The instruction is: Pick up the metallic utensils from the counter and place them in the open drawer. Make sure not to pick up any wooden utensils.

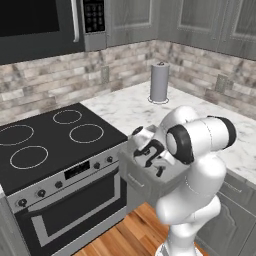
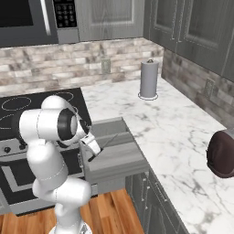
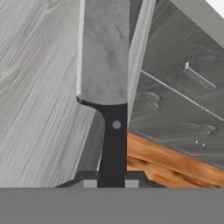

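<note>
Holding the knife (image 3: pixel 110 92) by its black handle, the gripper (image 3: pixel 110 183) is hanging over the open drawer (image 2: pixel 114 160), jaws pinched narrow on it. The blade is pointing to 12 o'clock in the hand view. The counter (image 2: pixel 178 132) is sitting just beside the drawer.

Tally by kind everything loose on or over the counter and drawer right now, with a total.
Knife, held in the hand over the drawer: 1
Paper-towel roll: 1
Dark rounded appliance: 1
Total: 3
</note>
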Motion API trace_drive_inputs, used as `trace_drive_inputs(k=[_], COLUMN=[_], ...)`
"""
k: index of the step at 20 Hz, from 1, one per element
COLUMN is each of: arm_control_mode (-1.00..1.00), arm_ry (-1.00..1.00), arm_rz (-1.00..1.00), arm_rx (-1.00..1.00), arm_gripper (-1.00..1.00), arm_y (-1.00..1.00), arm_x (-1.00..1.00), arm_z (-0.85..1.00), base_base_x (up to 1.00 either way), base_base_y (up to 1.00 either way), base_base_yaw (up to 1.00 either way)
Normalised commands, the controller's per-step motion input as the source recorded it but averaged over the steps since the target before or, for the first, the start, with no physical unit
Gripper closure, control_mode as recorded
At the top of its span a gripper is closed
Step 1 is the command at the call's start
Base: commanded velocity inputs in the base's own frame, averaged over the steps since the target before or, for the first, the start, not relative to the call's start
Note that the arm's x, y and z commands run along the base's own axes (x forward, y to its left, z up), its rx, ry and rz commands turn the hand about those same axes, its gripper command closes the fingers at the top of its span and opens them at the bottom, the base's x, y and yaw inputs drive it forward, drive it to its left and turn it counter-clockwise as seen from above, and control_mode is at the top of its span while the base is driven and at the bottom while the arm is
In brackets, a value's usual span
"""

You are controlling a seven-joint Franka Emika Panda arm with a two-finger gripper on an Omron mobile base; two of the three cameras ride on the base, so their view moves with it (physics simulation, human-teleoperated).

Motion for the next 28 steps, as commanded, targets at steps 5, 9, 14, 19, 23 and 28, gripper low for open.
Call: trace_drive_inputs(k=[5,9,14,19,23,28], arm_control_mode=[-1.0,-1.0,-1.0,-1.0,-1.0,-1.0], arm_ry=[0.04,-0.02,-0.23,-0.33,-0.3,0.0], arm_rz=[-0.15,-0.25,-0.18,-0.15,-0.13,-0.09], arm_rx=[0.19,0.18,0.16,0.08,0.02,0.0], arm_gripper=[1.0,1.0,1.0,1.0,1.0,1.0], arm_y=[-0.06,-0.04,0.0,0.0,0.0,-0.03], arm_x=[0.22,0.15,0.19,0.37,0.39,0.3], arm_z=[0.02,0.0,-0.09,-0.3,-0.54,-0.46], base_base_x=[0.0,0.0,0.0,0.0,0.0,0.0], base_base_y=[0.0,0.0,0.0,0.0,0.0,0.0], base_base_yaw=[0.0,0.0,0.0,0.0,0.0,0.0])
